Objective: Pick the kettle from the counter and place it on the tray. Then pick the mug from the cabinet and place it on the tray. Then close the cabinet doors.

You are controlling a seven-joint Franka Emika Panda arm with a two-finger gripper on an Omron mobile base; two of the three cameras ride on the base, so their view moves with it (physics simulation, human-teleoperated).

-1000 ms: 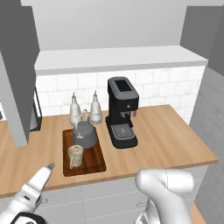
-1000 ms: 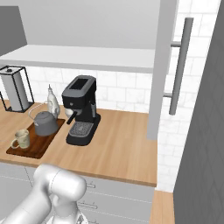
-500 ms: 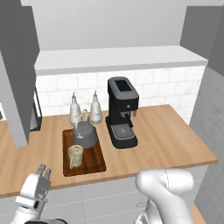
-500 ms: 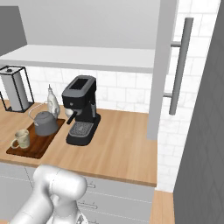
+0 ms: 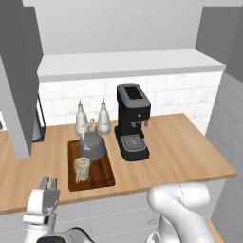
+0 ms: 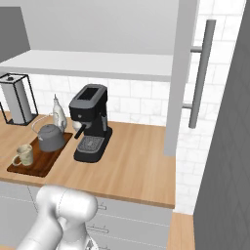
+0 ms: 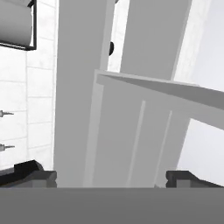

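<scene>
The dark grey kettle [image 5: 92, 148] [image 6: 49, 138] stands on the brown wooden tray [image 5: 105, 176] [image 6: 40, 166]. The beige mug [image 5: 81, 169] [image 6: 24, 155] sits on the tray in front of it. My gripper [image 5: 49, 180] [image 7: 109, 175] hangs low at the counter's [image 5: 180, 147] front left edge, fingers pointing up, open with nothing between them, left of the tray. Both cabinet doors stand open: the left one [image 5: 16, 80] [image 7: 83, 87] rises above the gripper, the right one [image 6: 180, 73] carries a vertical bar handle [image 6: 200, 73]. The cabinet's white shelf [image 5: 128, 64] looks bare.
A black coffee machine [image 5: 133, 121] [image 6: 90, 122] stands right of the tray. Two white bottles [image 5: 80, 118] [image 5: 103, 118] stand behind the kettle by the tiled wall. A paper towel holder [image 6: 17, 97] sits at the far left of the counter.
My gripper has risen slightly at the counter's front left and turned from a tilt to fingers pointing straight up. Kettle, mug and doors have not moved.
</scene>
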